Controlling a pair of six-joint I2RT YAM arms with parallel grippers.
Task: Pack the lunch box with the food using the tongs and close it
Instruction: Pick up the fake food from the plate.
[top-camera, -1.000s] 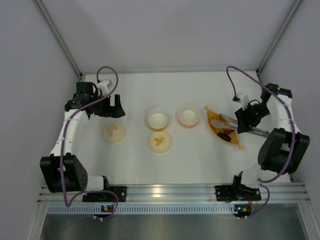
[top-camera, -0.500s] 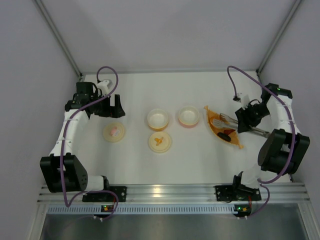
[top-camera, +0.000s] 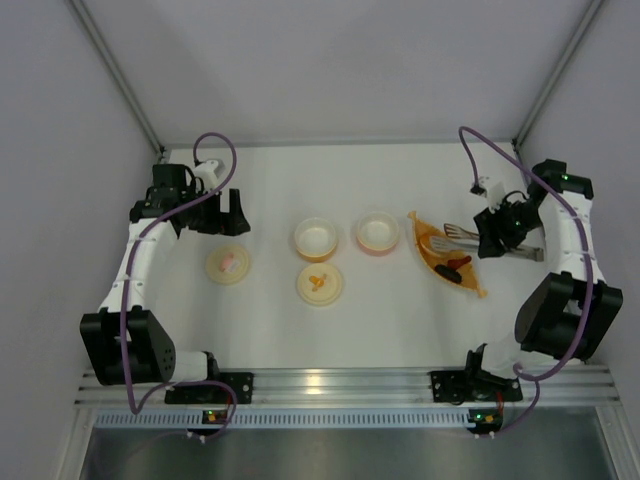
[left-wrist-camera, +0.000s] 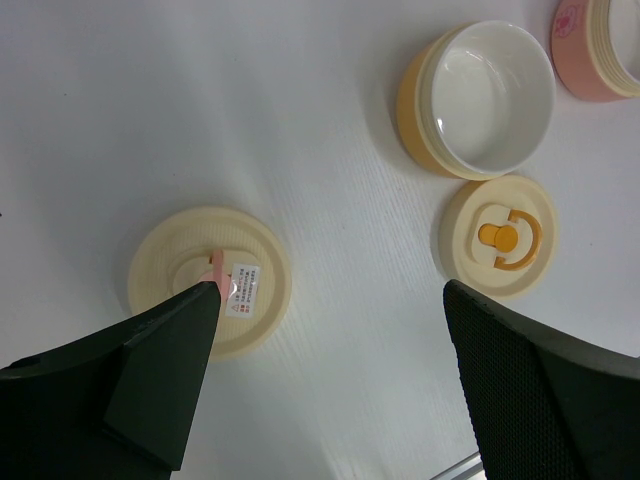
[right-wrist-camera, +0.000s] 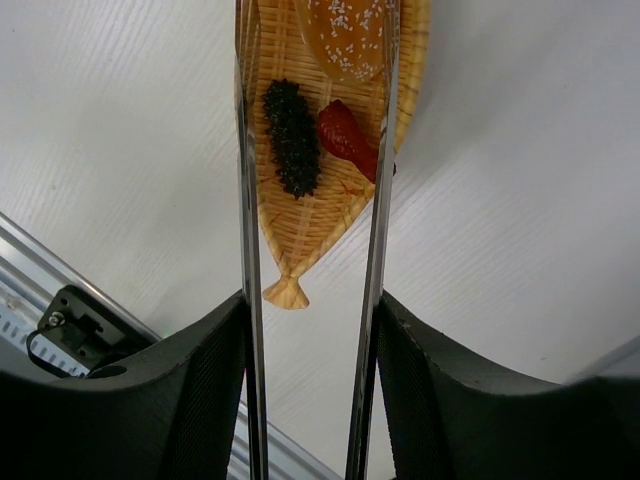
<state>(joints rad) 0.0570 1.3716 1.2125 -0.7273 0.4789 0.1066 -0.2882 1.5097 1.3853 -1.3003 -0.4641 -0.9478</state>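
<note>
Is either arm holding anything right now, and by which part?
The right gripper holds the tongs, its jaws pressing the two arms from outside, roughly mid-length. The left gripper is open and holds nothing.

Setting: robotics lab test cell. Evidence: white table (top-camera: 380, 320) boxed in by plain pale walls (top-camera: 330, 70), metal corner struts (top-camera: 113, 75), aluminium rail (top-camera: 340, 381) along the near edge with arm bases (top-camera: 205, 388) bolted on

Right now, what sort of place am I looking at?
Probably a robot lab test cell: bare white table, plain enclosing walls, arms bolted to a metal rail, toy food on a woven tray.
</note>
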